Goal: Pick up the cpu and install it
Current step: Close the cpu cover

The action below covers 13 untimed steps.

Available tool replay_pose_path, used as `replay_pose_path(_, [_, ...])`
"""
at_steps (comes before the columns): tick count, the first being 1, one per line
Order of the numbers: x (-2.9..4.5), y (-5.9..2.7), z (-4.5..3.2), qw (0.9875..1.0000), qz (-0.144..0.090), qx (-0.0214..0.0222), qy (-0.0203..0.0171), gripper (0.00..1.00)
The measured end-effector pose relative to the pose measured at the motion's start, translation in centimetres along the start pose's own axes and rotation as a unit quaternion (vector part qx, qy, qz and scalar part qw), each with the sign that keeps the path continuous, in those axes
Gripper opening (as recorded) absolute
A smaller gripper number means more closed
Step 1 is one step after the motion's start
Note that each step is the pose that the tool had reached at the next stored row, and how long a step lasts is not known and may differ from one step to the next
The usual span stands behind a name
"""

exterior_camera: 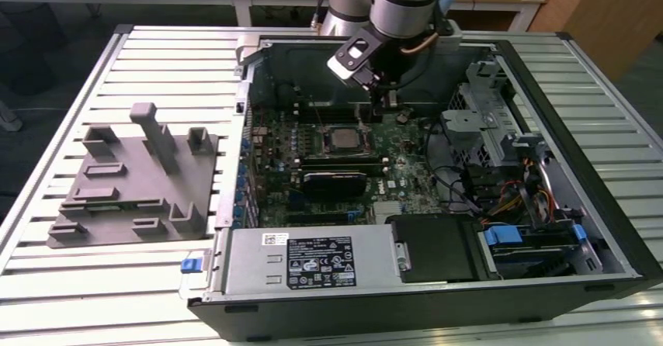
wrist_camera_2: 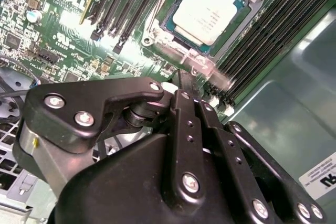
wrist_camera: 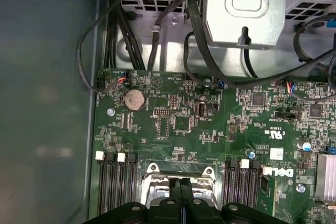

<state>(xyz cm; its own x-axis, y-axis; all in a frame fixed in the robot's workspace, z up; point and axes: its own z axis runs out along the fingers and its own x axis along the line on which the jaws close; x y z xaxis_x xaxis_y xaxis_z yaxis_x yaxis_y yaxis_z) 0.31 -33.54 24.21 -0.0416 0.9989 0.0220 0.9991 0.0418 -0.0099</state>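
Hanging inside the open case, the gripper [exterior_camera: 386, 99] has its fingers pressed together with nothing between them. In both wrist views the tips [wrist_camera: 177, 188] meet over the near edge of the socket [wrist_camera_2: 181, 56], clear of the board [wrist_camera: 178, 124].

Room around the fingers is tight. Memory slots [wrist_camera_2: 128, 3] flank the socket on both sides of the gripper. The case wall [wrist_camera: 47, 103] stands near on one flank. Beyond the board, ahead of the gripper in the first wrist view, a metal cage [wrist_camera: 247, 9] and loose cables [wrist_camera: 202, 61] crowd the edge. Above the socket the space is open.

The cpu [wrist_camera_2: 210, 11] lies flat in the socket, silver top facing up toward the gripper. Being square, it has no long axis, and its sides run parallel to the memory slots. It sits just beyond and below the fingertips, not touching them; in the exterior view it shows lower than the gripper and toward the exterior view's left [exterior_camera: 342, 138].

Well apart from the gripper, outside the case, a grey fixture [exterior_camera: 130, 183] rests on the slatted table [exterior_camera: 155, 51].
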Motion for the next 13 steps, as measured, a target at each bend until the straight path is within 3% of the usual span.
replay_pose_path(13, [0.05, -1.34, 0.22, 1.0, 0.0, 0.0, 0.0, 0.11])
